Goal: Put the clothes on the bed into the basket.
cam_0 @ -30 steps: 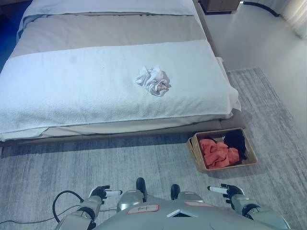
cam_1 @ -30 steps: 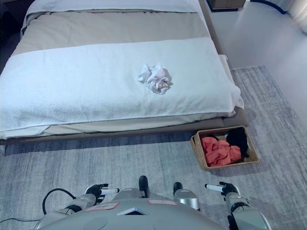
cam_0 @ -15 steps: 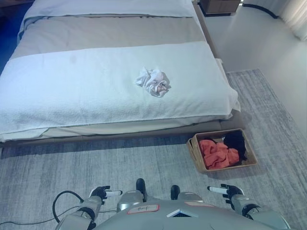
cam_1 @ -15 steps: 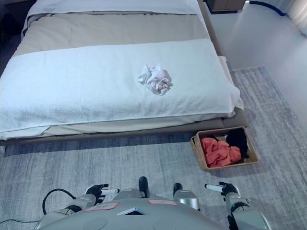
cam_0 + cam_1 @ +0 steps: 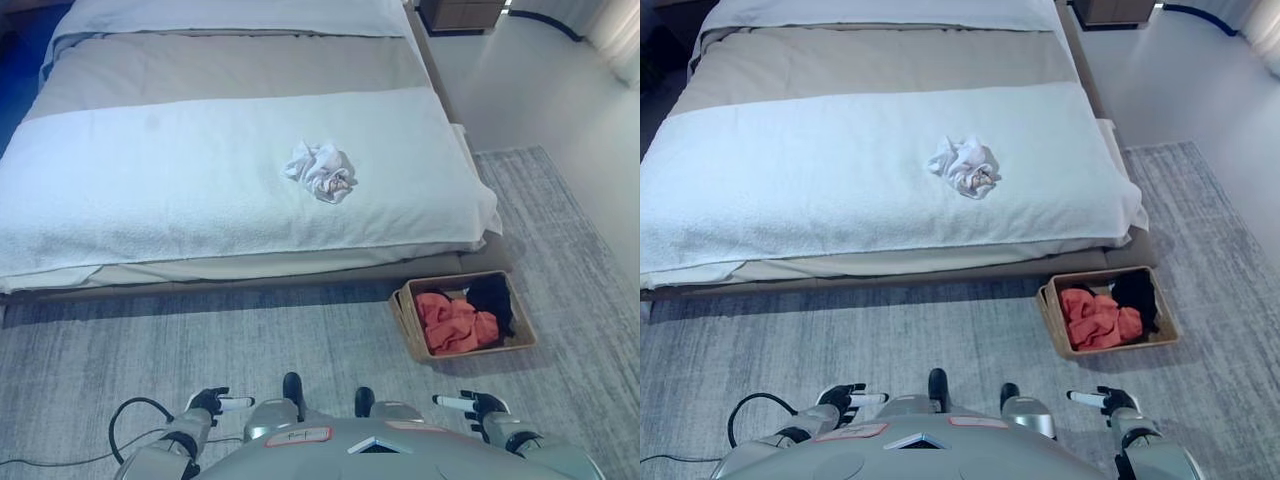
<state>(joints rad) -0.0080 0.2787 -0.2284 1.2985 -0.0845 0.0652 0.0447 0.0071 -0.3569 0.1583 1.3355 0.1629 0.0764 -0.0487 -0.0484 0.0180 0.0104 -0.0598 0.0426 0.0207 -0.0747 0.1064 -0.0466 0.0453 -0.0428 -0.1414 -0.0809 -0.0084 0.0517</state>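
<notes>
Left eye view. Left hand (image 5: 207, 403) low at the bottom edge, over the rug, fingers loosely extended with one white-tipped finger pointing toward the middle; it holds nothing and touches nothing. Right hand (image 5: 480, 406) low at the bottom right, the same relaxed pose, a white-tipped finger pointing left; empty. Both hands are well apart from the bed and the basket.

Surface: grey rug (image 5: 130, 340) covers the floor in front of the bed (image 5: 230, 70). A white blanket (image 5: 150, 190) lies across the near half of the bed, over a beige cover. Pale bare floor to the right of the bed, and part of a wooden nightstand (image 5: 462, 12) at the top edge.

Task item: crumpled white garment (image 5: 320, 170) on the white blanket, right of centre. It is a bunched lump with a slight stretch from upper left to lower right; no clear pointing end. Basket (image 5: 403, 318) stands on the rug just beside the near right corner of the bed, long axis roughly left-right, slightly turned. Inside: an orange-red garment (image 5: 452, 320) on the left and a black garment (image 5: 494, 297) toward the back right.

Right eye view. Same layout. Left hand (image 5: 844, 398) and right hand (image 5: 1106, 403) both relaxed and empty. White garment (image 5: 964, 165) on the blanket, well apart from the basket (image 5: 1052, 320).
</notes>
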